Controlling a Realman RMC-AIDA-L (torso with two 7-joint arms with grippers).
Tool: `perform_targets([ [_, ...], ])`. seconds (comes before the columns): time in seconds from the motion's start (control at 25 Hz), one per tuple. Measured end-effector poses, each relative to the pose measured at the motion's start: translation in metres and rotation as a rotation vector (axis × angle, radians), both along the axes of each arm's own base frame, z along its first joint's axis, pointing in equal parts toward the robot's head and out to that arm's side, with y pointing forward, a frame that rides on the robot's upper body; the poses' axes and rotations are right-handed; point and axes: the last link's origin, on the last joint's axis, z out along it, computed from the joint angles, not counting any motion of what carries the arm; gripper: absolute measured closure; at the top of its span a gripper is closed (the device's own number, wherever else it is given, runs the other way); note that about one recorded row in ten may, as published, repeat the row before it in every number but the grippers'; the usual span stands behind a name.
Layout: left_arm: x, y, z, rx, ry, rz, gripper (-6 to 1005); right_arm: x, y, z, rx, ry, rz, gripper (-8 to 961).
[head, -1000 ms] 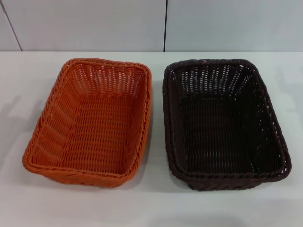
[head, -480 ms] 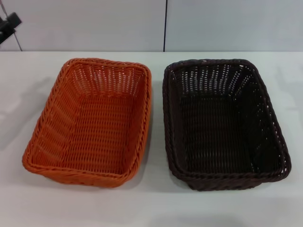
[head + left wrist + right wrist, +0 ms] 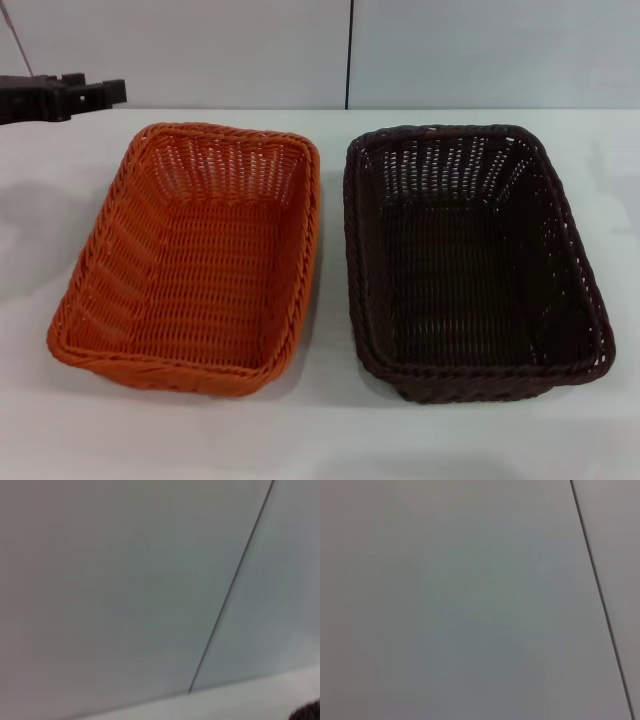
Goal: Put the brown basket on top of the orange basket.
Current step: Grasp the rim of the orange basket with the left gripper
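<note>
Head view, left to right. At the far left edge you see the left pincer [image 3: 100,92], a dark shape reaching in above the back of the white surface [image 3: 320,440], clear of both baskets; you cannot tell whether it is open or closed. Next comes the orange basket [image 3: 190,258], resting on the surface left of centre. Its long axis runs from the near edge toward the wall [image 3: 200,50], and its open side faces up. Just beside it, apart by a narrow strip of surface, lies the brown basket [image 3: 470,262], right of centre, with the same upward opening and its long axis likewise running near to far, the near end angled slightly to the right.

Only the head view shows both baskets whole. The left wrist view gives you the wall, a dark panel seam [image 3: 230,587], a strip of the surface, and a dark blurred patch at one corner that cannot be identified. The right wrist view gives you only the wall and a seam. The right pincer appears in no view.
</note>
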Motion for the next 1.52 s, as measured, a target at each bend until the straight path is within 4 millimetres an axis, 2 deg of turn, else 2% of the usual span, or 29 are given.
perform_targets([
  [0.2, 0.009, 0.002, -0.002, -0.140, 0.100, 0.082, 412, 0.002, -0.001, 0.004, 0.011, -0.005, -0.003, 207],
  [0.36, -0.001, 0.004, -0.017, -0.175, 0.178, 0.180, 415, -0.002, 0.002, 0.006, 0.018, -0.010, 0.011, 207],
  [0.76, -0.013, -0.004, -0.028, -0.226, 0.156, 0.234, 423, -0.006, 0.005, 0.010, 0.028, -0.020, 0.031, 207],
  [1.12, -0.029, -0.009, -0.031, -0.242, 0.191, 0.321, 431, -0.007, 0.006, 0.010, 0.028, -0.020, 0.031, 207],
  [1.52, -0.026, -0.013, -0.045, -0.286, 0.196, 0.321, 439, -0.008, 0.008, 0.010, 0.025, -0.022, 0.030, 208],
])
